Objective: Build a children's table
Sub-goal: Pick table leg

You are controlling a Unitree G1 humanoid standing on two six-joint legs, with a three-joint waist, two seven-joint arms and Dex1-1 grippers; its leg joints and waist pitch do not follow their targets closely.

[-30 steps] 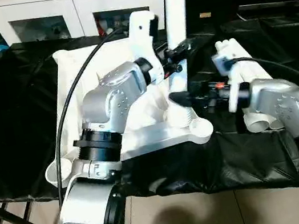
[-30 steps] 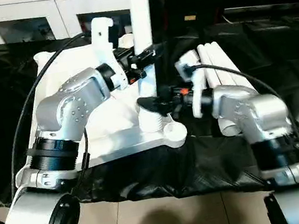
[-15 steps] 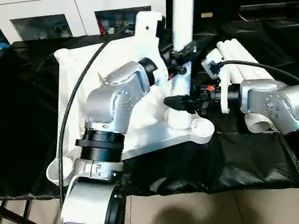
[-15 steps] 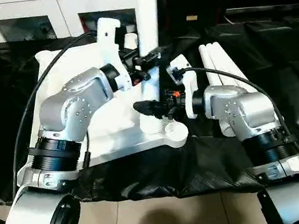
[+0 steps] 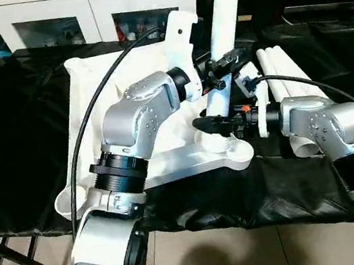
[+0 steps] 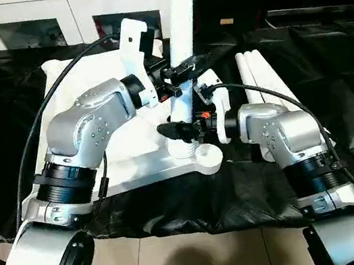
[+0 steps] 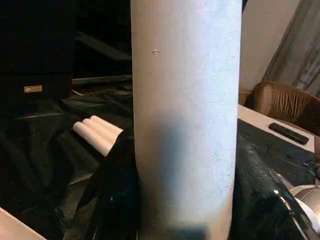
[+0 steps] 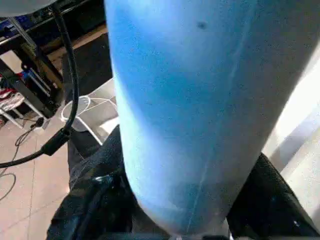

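Table leg [image 5: 223, 25] — tilted, gripped by left gripper [image 5: 220, 73] and right gripper [image 5: 213, 123].

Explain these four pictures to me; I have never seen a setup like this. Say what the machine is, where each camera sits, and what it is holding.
It is a humanoid robot with two silver arms, each ending in a black two-fingered claw. Two pictures come from its head, looking down; the other two from cameras on its wrists. On the black-covered surface lies a white table top, underside up, with spare legs beside it. The left claw and the right claw both grip one leg, standing tilted at a corner socket. The wrist views show that leg up close.
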